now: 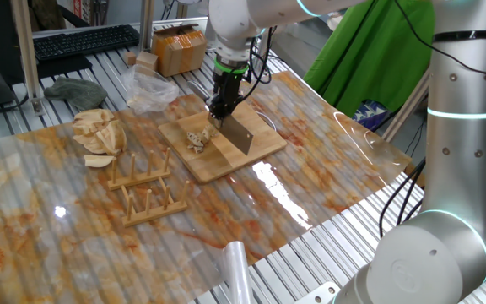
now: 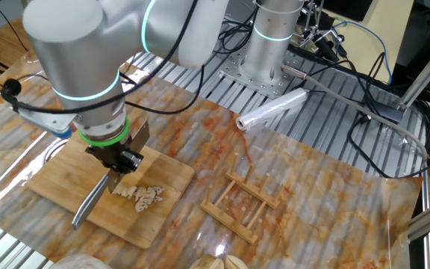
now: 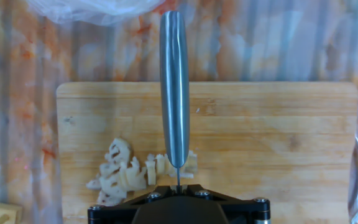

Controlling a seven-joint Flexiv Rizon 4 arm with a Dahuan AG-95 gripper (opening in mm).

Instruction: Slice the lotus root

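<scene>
Clamped shut on the cleaver, the tool is pointed straight down over the cutting board. In the hand view, the lotus root is seen sliced, mostly left of the blade, whose long axis runs away from the tool.

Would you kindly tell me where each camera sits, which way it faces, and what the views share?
One fixed view: beside the arm's base, looking across the table at the cutting board; arm and pincer show.
The other fixed view: opposite side, facing the base; arm shows, pincer holding the cleaver.
Hand view: on the hand, looking straight down along the cleaver's spine; the pincer's jaws show, gripping it.
Shared: all show board, cleaver and lotus root slices.
</scene>
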